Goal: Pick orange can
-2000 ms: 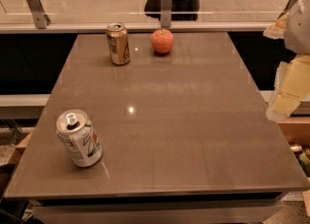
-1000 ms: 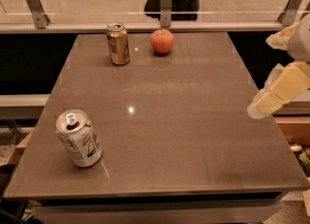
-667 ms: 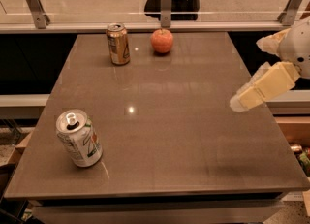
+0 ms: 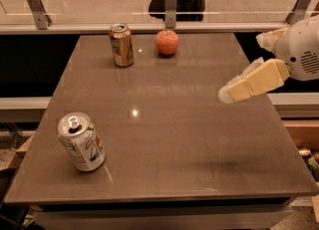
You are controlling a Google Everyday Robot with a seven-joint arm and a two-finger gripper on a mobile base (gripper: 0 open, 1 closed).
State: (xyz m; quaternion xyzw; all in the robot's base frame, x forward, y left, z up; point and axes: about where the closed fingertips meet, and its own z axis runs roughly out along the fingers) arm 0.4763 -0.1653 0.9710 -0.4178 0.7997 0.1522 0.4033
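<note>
Arm enters from the right edge of the camera view, mid-height.
White rounded wrist housing [image 4: 301,49] carries the pale yellow gripper [image 4: 238,89], which points down and to the left and hangs in the air, touching nothing.

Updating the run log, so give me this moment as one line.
gripper: over right side of table, away from orange can | orange can: upright, back left, beside apple, not grasped | white-green can: front left

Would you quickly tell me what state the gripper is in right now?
Gripper: open; it hangs over the right side of the table, apart from the orange can at the far edge.
</note>
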